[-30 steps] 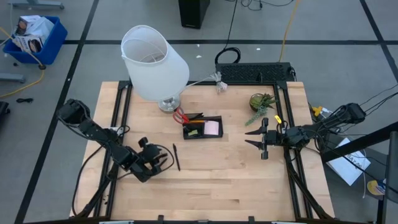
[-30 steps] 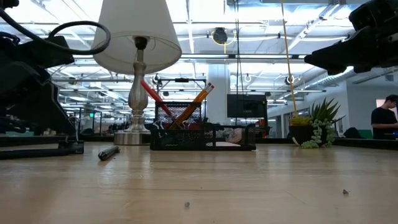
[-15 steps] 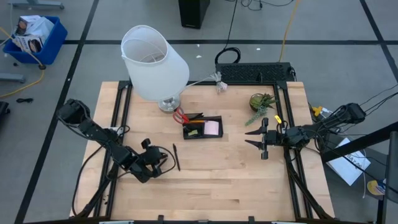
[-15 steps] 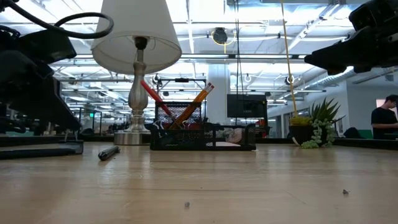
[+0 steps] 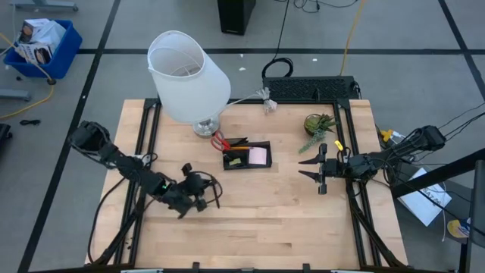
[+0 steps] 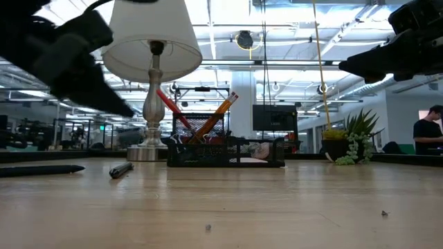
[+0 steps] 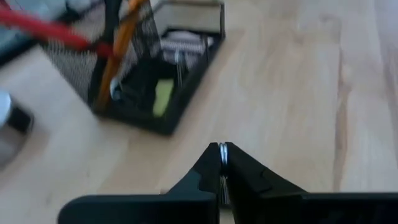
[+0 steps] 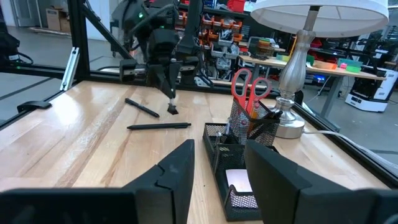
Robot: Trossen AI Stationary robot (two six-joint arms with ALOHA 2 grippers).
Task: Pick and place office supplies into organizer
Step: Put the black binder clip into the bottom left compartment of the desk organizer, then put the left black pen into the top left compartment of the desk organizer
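High view puts our left gripper (image 5: 206, 199), fingers pressed together on a small black clip, just beside the black pen (image 5: 214, 191), which lies lengthwise toward the organizer (image 5: 247, 155); our right gripper (image 5: 306, 167) waits parted, well apart.

Grey floor (image 5: 76, 23) crossed by black tape lines, blue bin (image 5: 42, 44) at the corner. Beyond the wooden bench (image 5: 265, 220), rows of ceiling lights (image 6: 291, 31), a dark monitor (image 6: 275, 117), a seated person (image 6: 428, 131).
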